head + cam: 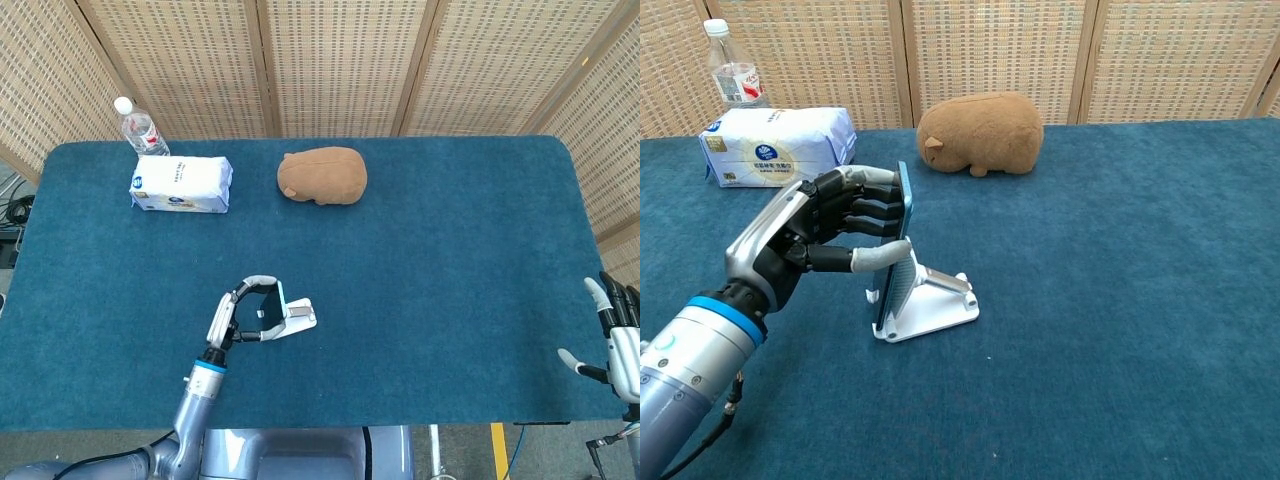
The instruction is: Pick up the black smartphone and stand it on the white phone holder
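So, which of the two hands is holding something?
The left hand grips the phone at the holder; the right hand holds nothing.

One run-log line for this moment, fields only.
stage: placing | left hand: holds black smartphone upright on white phone holder | right hand: open, idle at table edge

Site: test lab | my bench was a blue-carpeted table (450, 260) | woven screen panels (330, 60) enclosed it | staged props.
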Robot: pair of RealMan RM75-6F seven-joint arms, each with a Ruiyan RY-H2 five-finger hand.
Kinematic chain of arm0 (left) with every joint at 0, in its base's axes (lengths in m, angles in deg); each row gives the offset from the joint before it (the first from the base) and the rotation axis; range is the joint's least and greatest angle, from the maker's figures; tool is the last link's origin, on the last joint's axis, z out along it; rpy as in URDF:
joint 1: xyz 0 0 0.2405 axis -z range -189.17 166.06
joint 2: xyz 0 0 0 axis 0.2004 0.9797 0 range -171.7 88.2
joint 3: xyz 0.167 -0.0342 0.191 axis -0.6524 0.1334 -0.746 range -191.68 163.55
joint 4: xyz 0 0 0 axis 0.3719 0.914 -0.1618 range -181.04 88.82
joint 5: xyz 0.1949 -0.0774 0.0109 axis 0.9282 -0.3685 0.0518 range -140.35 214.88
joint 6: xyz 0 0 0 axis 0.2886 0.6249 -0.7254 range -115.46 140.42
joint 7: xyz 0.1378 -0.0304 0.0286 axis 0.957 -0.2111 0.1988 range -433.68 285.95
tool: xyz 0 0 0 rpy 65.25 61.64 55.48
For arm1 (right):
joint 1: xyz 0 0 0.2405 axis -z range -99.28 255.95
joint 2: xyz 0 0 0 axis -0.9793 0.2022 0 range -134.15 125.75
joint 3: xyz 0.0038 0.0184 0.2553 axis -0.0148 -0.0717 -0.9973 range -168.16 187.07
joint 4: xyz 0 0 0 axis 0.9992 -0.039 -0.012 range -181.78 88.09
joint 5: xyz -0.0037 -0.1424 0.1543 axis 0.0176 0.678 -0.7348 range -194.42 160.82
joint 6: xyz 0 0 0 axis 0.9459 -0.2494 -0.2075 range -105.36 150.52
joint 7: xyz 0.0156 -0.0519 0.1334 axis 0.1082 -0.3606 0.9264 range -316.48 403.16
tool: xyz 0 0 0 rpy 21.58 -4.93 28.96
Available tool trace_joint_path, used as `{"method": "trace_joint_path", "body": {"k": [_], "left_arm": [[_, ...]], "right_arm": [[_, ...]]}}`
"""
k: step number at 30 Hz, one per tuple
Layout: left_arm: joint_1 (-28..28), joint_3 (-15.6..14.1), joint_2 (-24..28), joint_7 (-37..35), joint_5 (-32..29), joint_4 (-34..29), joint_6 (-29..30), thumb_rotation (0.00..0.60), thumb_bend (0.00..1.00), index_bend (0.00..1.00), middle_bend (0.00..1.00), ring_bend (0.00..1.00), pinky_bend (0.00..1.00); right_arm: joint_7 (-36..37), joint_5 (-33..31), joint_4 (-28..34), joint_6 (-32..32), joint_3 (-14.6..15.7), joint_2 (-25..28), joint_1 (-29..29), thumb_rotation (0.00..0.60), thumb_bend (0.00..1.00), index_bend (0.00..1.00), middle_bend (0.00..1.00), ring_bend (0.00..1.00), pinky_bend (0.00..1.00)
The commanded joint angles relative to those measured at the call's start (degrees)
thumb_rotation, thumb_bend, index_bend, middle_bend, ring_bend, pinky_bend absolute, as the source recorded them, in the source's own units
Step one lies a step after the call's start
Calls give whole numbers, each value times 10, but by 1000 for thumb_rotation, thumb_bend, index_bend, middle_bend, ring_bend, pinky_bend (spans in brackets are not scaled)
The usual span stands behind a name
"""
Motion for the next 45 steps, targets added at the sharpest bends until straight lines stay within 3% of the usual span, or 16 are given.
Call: {"method": "trace_joint_path", "body": {"k": [1,9,11,13,15,18,27,33,37,39,43,45], "left_arm": [[-7,-21,-7,-57,18,49,12,600,141,342,434,323,308],[-14,-33,-12,-121,25,89,16,600,130,303,405,314,308],[-17,-37,-10,-129,26,93,18,600,102,215,291,228,297],[-16,-40,-10,-131,29,96,15,600,33,58,73,55,213],[-14,-46,-6,-137,35,95,13,600,1,1,0,0,127],[-7,-44,-4,-148,51,89,29,600,0,0,0,0,64],[-13,-42,19,-134,71,38,79,600,0,0,0,0,32],[-21,-38,84,-111,88,-40,116,600,0,0,0,0,9],[-22,-38,170,-59,99,-102,115,600,0,0,0,0,0],[-15,-41,217,-27,105,-132,97,600,0,0,0,0,0],[21,-6,315,114,62,-243,4,600,0,0,0,0,0],[13,-15,374,154,43,-276,-18,600,0,0,0,0,0]], "right_arm": [[0,0,0,0,0,0,0,600,105,0,0,0,0],[2,0,0,1,0,0,0,600,105,0,0,0,0],[2,0,0,0,0,0,0,600,105,0,0,0,0],[3,0,0,0,0,0,0,600,105,0,0,0,0],[4,-1,0,1,0,1,0,600,105,0,0,0,0],[4,-1,-1,2,0,1,0,600,105,0,0,0,0],[1,0,1,3,1,1,-1,600,105,0,0,0,0],[0,2,2,2,2,1,-1,600,105,0,0,0,0],[1,2,3,1,2,1,0,600,105,0,0,0,0],[0,2,3,1,2,1,0,600,105,0,0,0,0],[0,3,4,-1,2,2,1,600,105,0,0,0,0],[0,4,5,-3,3,2,1,600,105,0,0,0,0]]}}
